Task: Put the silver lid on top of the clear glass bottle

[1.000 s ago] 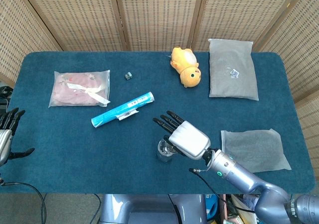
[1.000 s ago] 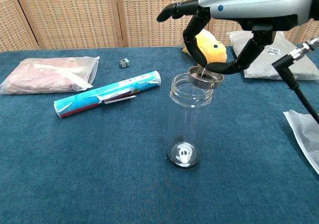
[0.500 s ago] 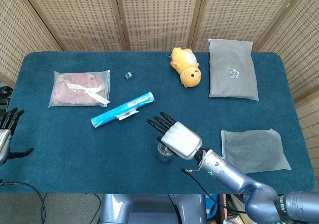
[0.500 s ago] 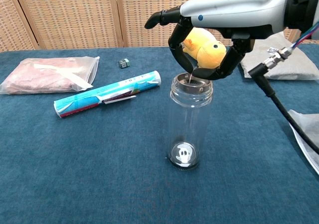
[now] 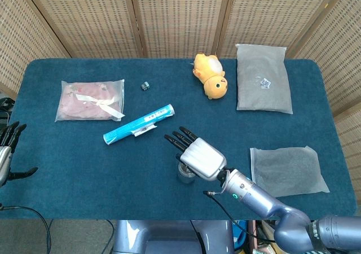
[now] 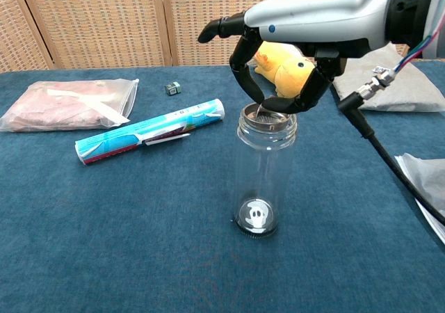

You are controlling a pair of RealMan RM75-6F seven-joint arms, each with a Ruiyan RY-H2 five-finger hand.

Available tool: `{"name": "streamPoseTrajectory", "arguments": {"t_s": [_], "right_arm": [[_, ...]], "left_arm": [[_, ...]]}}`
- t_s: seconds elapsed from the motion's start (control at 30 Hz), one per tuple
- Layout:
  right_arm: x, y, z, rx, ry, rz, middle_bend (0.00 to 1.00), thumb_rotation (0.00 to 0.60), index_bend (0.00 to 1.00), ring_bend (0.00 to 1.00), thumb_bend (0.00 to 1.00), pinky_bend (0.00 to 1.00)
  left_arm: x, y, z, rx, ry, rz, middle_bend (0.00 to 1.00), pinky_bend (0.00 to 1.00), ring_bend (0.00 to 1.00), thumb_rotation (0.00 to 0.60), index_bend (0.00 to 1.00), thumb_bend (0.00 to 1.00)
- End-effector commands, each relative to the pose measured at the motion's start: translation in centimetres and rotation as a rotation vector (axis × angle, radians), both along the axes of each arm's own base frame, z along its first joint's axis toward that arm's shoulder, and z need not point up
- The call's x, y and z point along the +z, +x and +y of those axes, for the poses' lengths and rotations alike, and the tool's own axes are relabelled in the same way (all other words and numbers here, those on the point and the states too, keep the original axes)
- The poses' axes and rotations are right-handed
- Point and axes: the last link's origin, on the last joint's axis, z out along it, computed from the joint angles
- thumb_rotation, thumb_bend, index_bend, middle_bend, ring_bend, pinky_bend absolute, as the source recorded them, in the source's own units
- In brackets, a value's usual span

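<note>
Bright, even indoor light in both views, no harsh glare.
Shadows are faint: only a soft, small one under the right hand (image 5: 200, 158) on the blue table (image 5: 67, 147). Both views are sharp; beyond the hand, the wicker screen (image 6: 97, 21) stays crisp.

Right hand (image 6: 278, 69): above the middle of the table's near edge, palm down, thumb and one finger at the silver lid's rim.
Left hand (image 5: 7, 152): beyond the table's left edge, fingers spread, holding nothing.

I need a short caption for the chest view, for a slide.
Right hand sets the silver lid on the upright clear glass bottle.
</note>
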Motion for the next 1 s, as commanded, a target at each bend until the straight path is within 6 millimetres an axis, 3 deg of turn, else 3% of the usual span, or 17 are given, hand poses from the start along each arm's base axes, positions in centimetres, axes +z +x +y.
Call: {"name": "streamPoseTrajectory", "arguments": {"t_s": [0.03,0.1,0.17,0.57,0.7,0.8,0.93,1.0], "right_arm": [[0.0,0.0,0.1,0.001,0.003,-0.003,0.00,0.600,0.23,0.00,0.41,0.00],[0.1,0.1,0.1,0.004,0.001,-0.009,0.00,0.600,0.13,0.00,0.35,0.00],[0.3,0.3,0.1,0.017,-0.013,-0.010,0.00,0.600,0.11,0.00,0.31,0.00],[1.3,0.4,0.2,0.015,-0.032,-0.032,0.00,0.600,0.11,0.00,0.30,0.00],[3.2,0.2,0.4,0.013,-0.074,-0.051,0.00,0.600,0.11,0.00,0.30,0.00],[4.5,-0.5,0.6,0.003,-0.108,-0.056,0.00,0.600,0.11,0.00,0.30,0.00],[6.9,-2.9,0.9,-0.049,-0.173,-0.079,0.00,0.600,0.11,0.00,0.29,0.00],[8.1,-4.6,1.2,-0.083,-0.208,-0.090,0.00,0.600,0.07,0.00,0.20,0.00]], "left_arm": [[0.0,0.0,0.0,-0.001,0.000,0.000,0.00,0.00,0.00,0.600,0.00,0.00],[0.0,0.0,0.0,-0.001,0.000,-0.001,0.00,0.00,0.00,0.600,0.00,0.00],[0.0,0.0,0.0,0.000,0.000,-0.001,0.00,0.00,0.00,0.600,0.00,0.00],[0.0,0.0,-0.1,-0.002,-0.002,-0.001,0.00,0.00,0.00,0.600,0.00,0.00],[0.0,0.1,-0.1,-0.002,-0.004,-0.002,0.00,0.00,0.00,0.600,0.00,0.00],[0.1,0.1,-0.1,-0.002,-0.003,-0.005,0.00,0.00,0.00,0.600,0.00,0.00],[0.2,0.1,-0.3,-0.005,-0.001,-0.009,0.00,0.00,0.00,0.600,0.00,0.00],[0.2,0.2,-0.4,-0.008,0.000,-0.010,0.00,0.00,0.00,0.600,0.00,0.00]]}}
